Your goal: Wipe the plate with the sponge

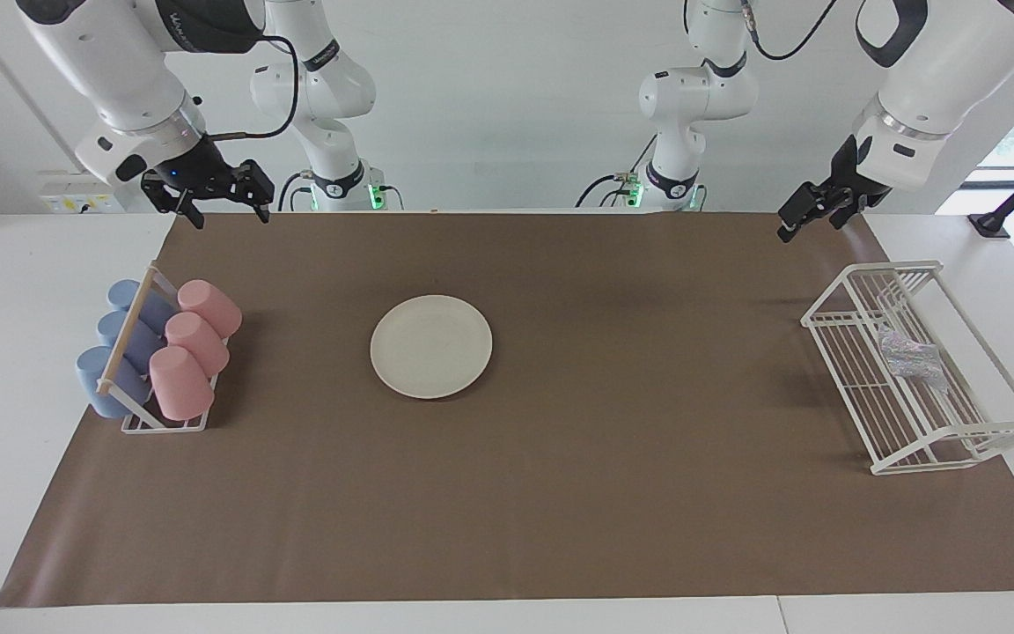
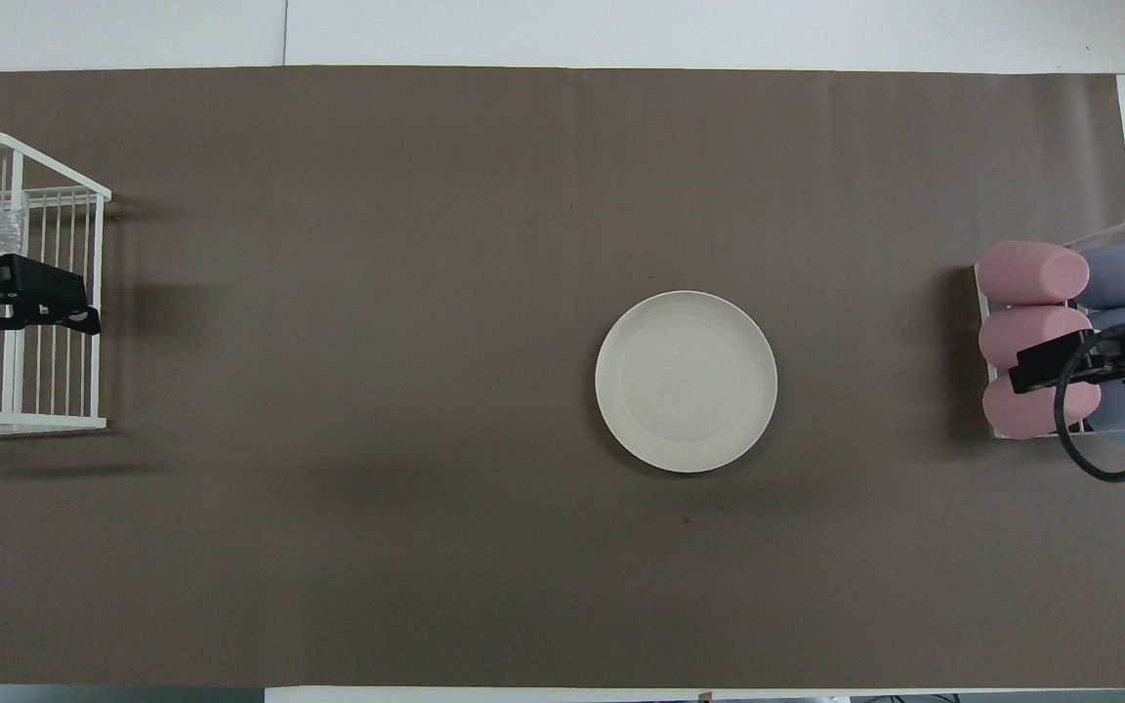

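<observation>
Cream plate (image 1: 431, 346) lying mid-mat, silvery mesh sponge (image 1: 910, 357) inside white wire rack (image 1: 956, 438) at left arm's end, left gripper (image 1: 802, 214) raised, jaws released, empty, right gripper (image 1: 224, 204) raised near cup rack (image 1: 162, 421), jaws released, empty

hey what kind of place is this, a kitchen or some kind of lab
Most likely a robotics lab staged as a dishwashing bench, not a kitchen: two white robot arms bolted at a table under a brown mat, with a plate, a cup rack and a wire rack laid out.
</observation>
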Controlling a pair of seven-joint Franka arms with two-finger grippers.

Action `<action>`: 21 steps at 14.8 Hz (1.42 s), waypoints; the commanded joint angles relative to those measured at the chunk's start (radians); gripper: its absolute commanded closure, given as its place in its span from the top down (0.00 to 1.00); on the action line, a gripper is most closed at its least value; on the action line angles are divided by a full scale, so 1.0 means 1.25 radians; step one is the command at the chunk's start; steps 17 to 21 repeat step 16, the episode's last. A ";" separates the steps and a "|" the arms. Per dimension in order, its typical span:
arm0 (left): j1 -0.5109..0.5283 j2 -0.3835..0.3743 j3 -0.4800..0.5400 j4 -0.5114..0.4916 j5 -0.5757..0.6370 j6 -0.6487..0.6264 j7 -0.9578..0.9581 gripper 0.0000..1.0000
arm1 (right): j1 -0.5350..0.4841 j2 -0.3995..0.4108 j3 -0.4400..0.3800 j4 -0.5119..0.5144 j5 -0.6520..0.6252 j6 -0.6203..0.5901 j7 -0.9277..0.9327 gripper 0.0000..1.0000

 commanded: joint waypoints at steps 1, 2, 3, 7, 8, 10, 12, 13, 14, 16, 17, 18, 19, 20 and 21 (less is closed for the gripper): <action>-0.016 -0.014 0.002 -0.021 0.077 0.017 0.017 1.00 | -0.001 0.001 0.004 0.000 -0.014 0.000 0.013 1.00; -0.017 -0.013 0.000 -0.020 0.087 0.018 0.018 1.00 | -0.001 0.001 0.004 0.000 -0.014 0.000 0.013 1.00; -0.017 -0.012 -0.003 -0.019 0.090 0.020 0.019 1.00 | -0.001 0.001 0.004 0.000 -0.014 0.002 0.013 1.00; -0.011 -0.011 -0.008 -0.020 0.081 0.033 0.055 1.00 | -0.001 0.001 0.004 0.000 -0.012 0.002 0.013 1.00; -0.007 -0.009 -0.008 -0.020 0.063 0.036 0.061 1.00 | -0.001 0.001 0.004 0.000 -0.012 0.000 0.013 1.00; -0.004 -0.011 -0.006 -0.021 0.034 0.050 0.061 1.00 | -0.001 0.001 0.004 0.000 -0.012 0.000 0.013 1.00; -0.002 -0.011 -0.006 -0.021 0.025 0.054 0.061 1.00 | -0.001 0.001 0.004 0.000 -0.014 0.002 0.013 1.00; -0.002 -0.012 -0.006 -0.022 0.023 0.053 0.061 1.00 | -0.001 0.001 0.004 0.000 -0.012 0.000 0.013 1.00; -0.002 -0.012 -0.006 -0.022 0.023 0.049 0.061 1.00 | -0.001 0.001 0.004 0.000 -0.014 0.000 0.013 1.00; -0.002 -0.012 -0.006 -0.021 0.023 0.050 0.061 1.00 | -0.001 0.001 0.004 0.000 -0.012 0.000 0.013 1.00; -0.002 -0.012 -0.006 -0.021 0.023 0.050 0.061 1.00 | -0.001 0.001 0.004 0.000 -0.012 0.000 0.013 1.00; -0.002 -0.012 -0.006 -0.021 0.023 0.050 0.061 1.00 | -0.001 0.001 0.004 0.000 -0.012 0.000 0.013 1.00; -0.002 -0.012 -0.006 -0.021 0.023 0.050 0.061 1.00 | -0.001 0.001 0.004 0.000 -0.012 0.000 0.013 1.00; -0.002 -0.012 -0.006 -0.021 0.023 0.050 0.061 1.00 | -0.001 0.001 0.004 0.000 -0.012 0.000 0.013 1.00; -0.002 -0.012 -0.006 -0.021 0.023 0.050 0.061 1.00 | -0.001 0.001 0.004 0.000 -0.012 0.000 0.013 1.00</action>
